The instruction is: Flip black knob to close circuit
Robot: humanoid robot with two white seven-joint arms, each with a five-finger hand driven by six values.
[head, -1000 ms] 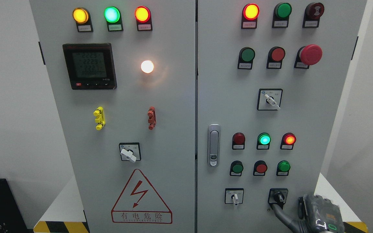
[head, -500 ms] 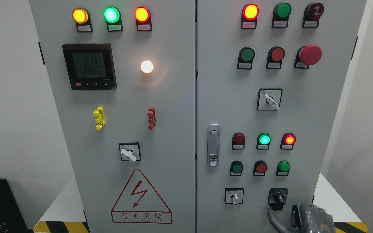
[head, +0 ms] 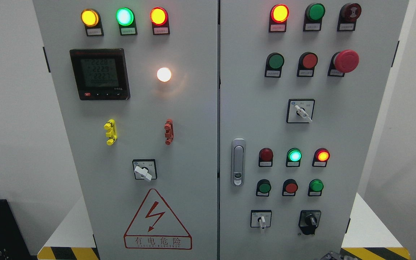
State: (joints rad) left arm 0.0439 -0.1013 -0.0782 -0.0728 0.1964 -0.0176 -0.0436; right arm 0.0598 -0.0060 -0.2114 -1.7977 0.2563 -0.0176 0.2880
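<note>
Left door: meter, 3 lamps lit up top, white selector low down. Right door: black knob at the bottom right corner, just right of a small white switch, handle pointing roughly down. Only a sliver of a robot hand shows at the bottom edge, can't tell its fingers or which arm. Risk: w/ nothing on the knob, a blind reach could bump the neighbouring switch instead.

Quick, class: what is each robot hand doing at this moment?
Left hand: not in view.
Right hand: only a dark sliver shows at the bottom edge, below the black knob; open or closed cannot be told.
</note>
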